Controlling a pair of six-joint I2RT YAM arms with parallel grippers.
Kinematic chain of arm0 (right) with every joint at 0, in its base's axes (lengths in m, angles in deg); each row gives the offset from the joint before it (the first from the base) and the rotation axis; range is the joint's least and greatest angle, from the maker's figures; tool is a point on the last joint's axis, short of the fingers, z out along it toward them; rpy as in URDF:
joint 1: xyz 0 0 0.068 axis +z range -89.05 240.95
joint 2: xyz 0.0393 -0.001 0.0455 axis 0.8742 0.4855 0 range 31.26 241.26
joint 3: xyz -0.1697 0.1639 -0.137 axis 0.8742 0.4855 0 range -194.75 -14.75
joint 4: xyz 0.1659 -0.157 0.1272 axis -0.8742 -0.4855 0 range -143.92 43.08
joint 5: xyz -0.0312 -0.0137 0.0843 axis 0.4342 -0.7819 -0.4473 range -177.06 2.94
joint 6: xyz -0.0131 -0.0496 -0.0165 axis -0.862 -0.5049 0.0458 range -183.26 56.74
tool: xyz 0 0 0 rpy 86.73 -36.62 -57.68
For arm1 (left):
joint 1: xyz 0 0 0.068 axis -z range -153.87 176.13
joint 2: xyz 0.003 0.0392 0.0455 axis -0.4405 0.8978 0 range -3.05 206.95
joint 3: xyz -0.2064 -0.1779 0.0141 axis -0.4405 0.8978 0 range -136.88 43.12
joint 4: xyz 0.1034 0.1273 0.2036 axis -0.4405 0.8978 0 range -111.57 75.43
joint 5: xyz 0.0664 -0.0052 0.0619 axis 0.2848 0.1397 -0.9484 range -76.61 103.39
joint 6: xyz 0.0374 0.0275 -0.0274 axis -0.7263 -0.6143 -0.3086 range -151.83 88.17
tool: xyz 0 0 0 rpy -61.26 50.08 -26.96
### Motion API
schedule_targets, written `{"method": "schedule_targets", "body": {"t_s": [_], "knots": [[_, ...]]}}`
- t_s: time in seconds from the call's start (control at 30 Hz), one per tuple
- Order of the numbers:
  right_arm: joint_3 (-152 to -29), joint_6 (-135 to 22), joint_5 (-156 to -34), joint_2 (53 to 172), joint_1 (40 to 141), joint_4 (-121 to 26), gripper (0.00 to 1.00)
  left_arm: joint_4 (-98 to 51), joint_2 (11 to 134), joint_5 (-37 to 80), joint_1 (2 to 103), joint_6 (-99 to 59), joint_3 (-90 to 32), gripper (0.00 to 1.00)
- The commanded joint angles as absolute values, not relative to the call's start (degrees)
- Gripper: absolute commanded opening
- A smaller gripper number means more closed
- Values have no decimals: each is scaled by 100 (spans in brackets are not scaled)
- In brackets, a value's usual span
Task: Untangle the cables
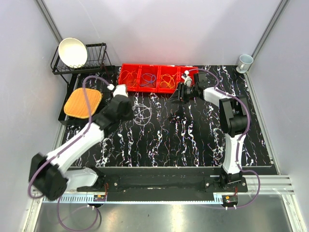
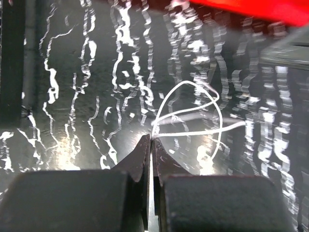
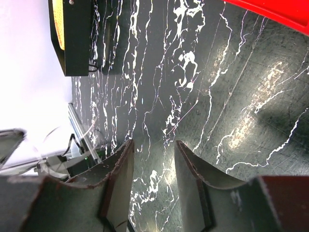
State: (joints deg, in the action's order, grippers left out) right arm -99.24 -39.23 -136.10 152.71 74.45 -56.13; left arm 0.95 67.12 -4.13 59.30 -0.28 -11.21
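Note:
A white cable (image 1: 143, 114) lies in loose loops on the black marbled table, left of centre. My left gripper (image 1: 131, 114) is at the loop's left edge. In the left wrist view my left gripper (image 2: 152, 140) is shut on the white cable (image 2: 193, 112), which loops away over the table. My right gripper (image 1: 175, 99) hovers just in front of the red bin (image 1: 140, 66). It is open and empty (image 3: 153, 145). The bin's compartments hold orange (image 1: 128, 77), purple (image 1: 148, 79) and orange-yellow (image 1: 168, 80) cable coils.
A black wire rack (image 1: 99, 55) with a white bowl (image 1: 72, 52) stands at the back left. An orange waffle-patterned pad (image 1: 83, 102) lies on a black tray below it. A cup (image 1: 245, 62) stands at the back right. The bin's red edge shows in the right wrist view (image 3: 275, 12).

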Motion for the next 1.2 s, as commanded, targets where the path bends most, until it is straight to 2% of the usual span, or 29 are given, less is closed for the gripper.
{"method": "schedule_targets", "body": {"t_s": [0.0,0.07,0.43,0.5,0.53,0.57,0.87,1.17], "knots": [[-9922,-3813,-13611,15036,7440,-5404,44,-972,5769,-50,5918,77,-671,0],[-9921,-3795,-13611,15044,7440,-5378,43,-699,5751,-155,5892,218,-820,0],[-9878,-3760,-13610,15018,7423,-5325,40,-1585,5698,776,5900,-371,-795,0],[-9869,-3769,-13602,15018,7431,-5325,40,-1420,5750,410,5901,30,-847,0],[-9869,-3751,-13602,15009,7431,-5316,40,-1227,5777,-280,5883,242,-891,0],[-9869,-3743,-13619,15018,7431,-5307,40,-999,5794,-487,5874,331,-970,0],[-9842,-3707,-13646,15000,7431,-5246,39,-1602,5768,-164,5707,-309,-1111,0],[-9825,-3699,-13663,14983,7423,-5202,38,-1297,6241,-1735,5663,-345,-1971,0]]}}
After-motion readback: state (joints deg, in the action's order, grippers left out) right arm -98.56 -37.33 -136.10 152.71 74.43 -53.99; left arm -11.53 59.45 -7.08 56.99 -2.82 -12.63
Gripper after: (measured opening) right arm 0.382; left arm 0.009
